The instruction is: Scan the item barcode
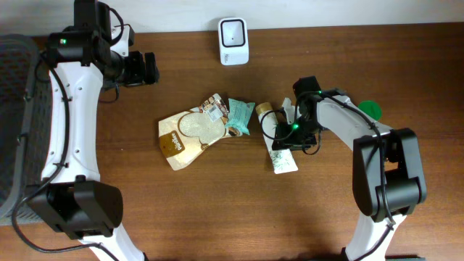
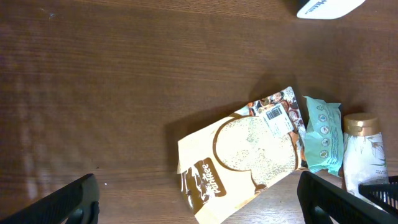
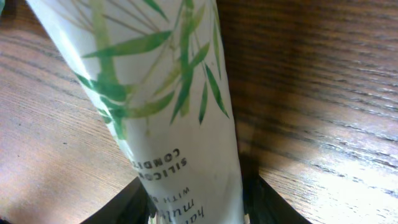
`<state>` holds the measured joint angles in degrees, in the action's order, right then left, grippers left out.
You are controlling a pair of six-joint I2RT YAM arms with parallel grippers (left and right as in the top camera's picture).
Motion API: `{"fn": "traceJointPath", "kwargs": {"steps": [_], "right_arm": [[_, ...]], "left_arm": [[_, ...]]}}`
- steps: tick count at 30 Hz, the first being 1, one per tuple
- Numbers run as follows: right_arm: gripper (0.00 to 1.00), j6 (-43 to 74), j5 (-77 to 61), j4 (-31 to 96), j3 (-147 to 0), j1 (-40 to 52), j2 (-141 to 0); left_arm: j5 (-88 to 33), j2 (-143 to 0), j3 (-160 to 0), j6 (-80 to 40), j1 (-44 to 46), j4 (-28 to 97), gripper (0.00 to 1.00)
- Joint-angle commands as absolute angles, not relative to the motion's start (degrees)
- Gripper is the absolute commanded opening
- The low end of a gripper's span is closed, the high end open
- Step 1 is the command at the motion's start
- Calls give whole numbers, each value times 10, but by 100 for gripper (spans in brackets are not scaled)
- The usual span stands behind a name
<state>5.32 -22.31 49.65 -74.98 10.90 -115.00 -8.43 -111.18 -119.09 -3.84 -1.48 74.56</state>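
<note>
A white tube printed with green bamboo leaves (image 3: pixel 168 93) lies on the wooden table, its gold cap (image 1: pixel 262 111) pointing to the back and its flat end (image 1: pixel 284 161) toward the front. My right gripper (image 1: pixel 291 133) is down over the tube's middle. In the right wrist view the gripper (image 3: pixel 196 205) has its dark fingers (image 3: pixel 124 208) closing on both sides of the tube. The white barcode scanner (image 1: pixel 233 40) stands at the table's far edge. My left gripper (image 1: pixel 150 67) hovers at the back left, open and empty; its wrist view (image 2: pixel 199 202) looks down on the items.
A cream and brown pouch (image 1: pixel 190 134) with a barcode label lies left of the tube, and a teal packet (image 1: pixel 240 116) lies between them. A green disc (image 1: pixel 370 109) sits to the right of the right arm. A grey basket (image 1: pixel 14 109) stands past the table's left edge.
</note>
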Motion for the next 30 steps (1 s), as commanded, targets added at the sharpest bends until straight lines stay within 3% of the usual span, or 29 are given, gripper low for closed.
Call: {"fn": "traceJointPath", "kwargs": {"steps": [1, 8, 14, 22, 30], "right_arm": [[34, 45, -225, 500, -745, 108, -1153], [14, 48, -183, 552, -821, 109, -1125], [5, 85, -39, 593, -844, 110, -1098], [4, 125, 239, 621, -843, 215, -1099], [5, 95, 291, 591, -843, 358, -1140]], "left_arm": [[-90, -1113, -1192, -27, -17, 747, 99], [-90, -1113, -1192, -27, -17, 747, 99], [-90, -1113, -1192, -27, -17, 747, 99], [-90, -1113, -1192, -27, -17, 747, 99], [-90, -1113, -1192, -27, -17, 747, 99]]}}
